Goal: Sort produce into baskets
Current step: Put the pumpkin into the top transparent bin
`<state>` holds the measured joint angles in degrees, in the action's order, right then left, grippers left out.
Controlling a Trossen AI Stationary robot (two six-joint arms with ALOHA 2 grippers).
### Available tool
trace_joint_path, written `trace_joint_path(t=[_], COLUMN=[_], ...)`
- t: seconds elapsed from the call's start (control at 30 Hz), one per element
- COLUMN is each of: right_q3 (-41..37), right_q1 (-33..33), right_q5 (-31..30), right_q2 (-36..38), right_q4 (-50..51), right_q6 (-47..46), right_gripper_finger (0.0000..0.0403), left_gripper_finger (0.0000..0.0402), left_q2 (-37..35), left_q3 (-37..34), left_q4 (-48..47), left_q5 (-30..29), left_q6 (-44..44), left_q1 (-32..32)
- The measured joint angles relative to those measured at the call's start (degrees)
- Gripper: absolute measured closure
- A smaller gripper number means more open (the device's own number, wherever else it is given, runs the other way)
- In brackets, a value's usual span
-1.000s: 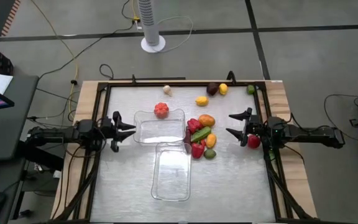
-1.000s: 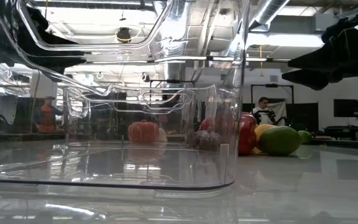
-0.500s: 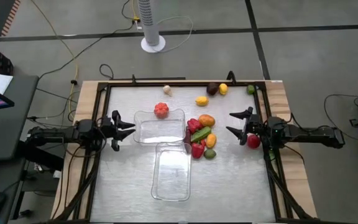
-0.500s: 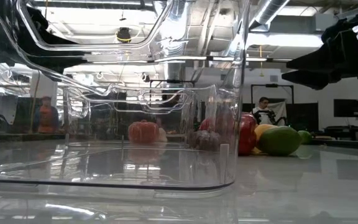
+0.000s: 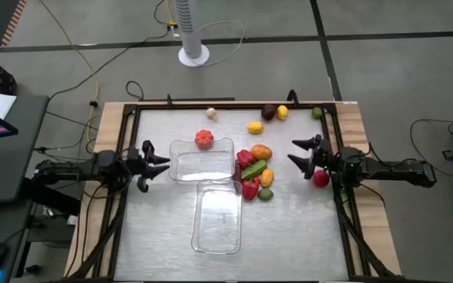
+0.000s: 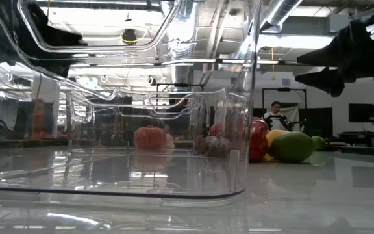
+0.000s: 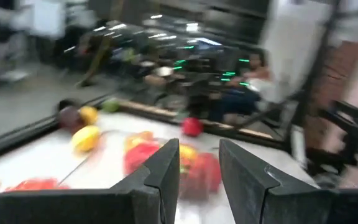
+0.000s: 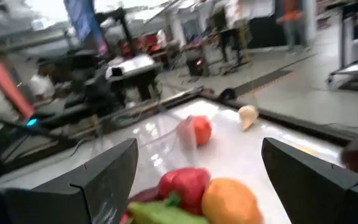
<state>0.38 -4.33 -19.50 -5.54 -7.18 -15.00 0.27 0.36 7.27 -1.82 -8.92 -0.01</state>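
Two clear baskets lie mid-table: one (image 5: 201, 161) crosswise, one (image 5: 217, 217) nearer the front, which fills the low view (image 6: 128, 169). A pile of red, orange, green and yellow produce (image 5: 254, 170) lies on the table just right of them. A red-orange piece (image 5: 204, 139) sits at the far rim of the crosswise basket. My left gripper (image 5: 163, 162) hovers left of that basket, open a little and empty (image 7: 199, 174). My right gripper (image 5: 294, 152) hovers right of the pile, wide open and empty (image 8: 197, 186); it also shows in the low view (image 6: 317, 68).
A whitish piece (image 5: 211, 114), a yellow one (image 5: 255, 127), a dark maroon one (image 5: 268, 112), another yellow (image 5: 282, 112) and a green one (image 5: 318, 113) lie near the far edge. A red piece (image 5: 321, 179) lies by my right arm. A green piece (image 5: 266, 194) lies nearer the front.
My right gripper has shifted slightly toward the table's far edge and tipped a little, staying wide open. No produce or basket has moved.
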Motion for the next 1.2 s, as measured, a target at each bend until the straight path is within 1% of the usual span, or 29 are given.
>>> trace_joint_path(t=[0.07,0.13,0.2,0.27,0.37,0.43,0.5,0.63,0.7,0.77,0.87,0.97,1.1,1.17,1.2], right_q3=[0.0,0.0,0.0,0.0,0.0,0.0,0.0,0.4,2.3,4.9,8.9,12.3,15.3,16.3,16.7], right_q1=[0.0,0.0,0.0,0.0,0.0,0.0,0.1,-0.5,-1.7,-3.3,-5.9,-8.4,-12.2,-14.3,-15.5], right_q5=[-3.0,-6.4,-9.3,-11.9,-15.4,-15.1,-11.8,-3.6,-0.6,1.2,5.1,8.1,8.7,9.4,10.5], right_q2=[0.0,0.0,0.0,0.0,0.0,0.0,0.0,-0.1,-1.4,-3.8,-9.5,-16.5,-23.8,-26.5,-27.6], right_q4=[-0.5,-0.9,-0.7,-0.9,-0.4,-0.7,-0.8,-4.0,-3.2,-3.3,-2.2,-2.0,-2.5,-3.8,-4.7], right_q6=[0.0,0.0,-0.2,-0.1,-0.1,-0.1,-0.1,1.3,1.8,2.2,3.5,4.9,7.9,8.3,8.7], right_gripper_finger=[0.0035,0.0035,0.0035,0.0035,0.0035,0.0035,0.0035,0.0035,0.0037,0.0041,0.0048,0.0056,0.0060,0.0060,0.0059], left_gripper_finger=[0.0302,0.0302,0.0302,0.0302,0.0302,0.0302,0.0302,0.0312,0.0321,0.0330,0.0341,0.0343,0.0332,0.0321,0.0314], left_q2=[0.0,0.0,0.0,0.0,0.0,0.0,0.0,3.9,7.9,13.3,22.9,32.9,45.7,51.4,54.0], left_q3=[0.0,0.0,0.0,0.0,0.0,0.0,0.2,3.4,6.4,9.7,15.8,23.3,33.2,37.2,38.7], left_q4=[1.5,3.4,5.3,7.0,10.1,11.5,11.6,5.5,3.7,1.1,-2.8,-7.4,-14.1,-14.5,-14.5], left_q5=[6.4,11.5,13.8,13.7,12.1,9.7,4.3,-6.9,-10.5,-12.8,-14.2,-14.9,-14.6,-12.1,-9.8], left_q6=[4.9,9.4,12.3,12.9,11.0,8.7,5.5,-0.3,-2.8,-4.3,-5.1,-4.5,-1.2,1.2,2.4], left_q1=[0.0,0.0,0.0,0.0,0.0,0.0,0.0,0.0,0.3,0.9,3.0,6.9,13.8,17.8,19.8])
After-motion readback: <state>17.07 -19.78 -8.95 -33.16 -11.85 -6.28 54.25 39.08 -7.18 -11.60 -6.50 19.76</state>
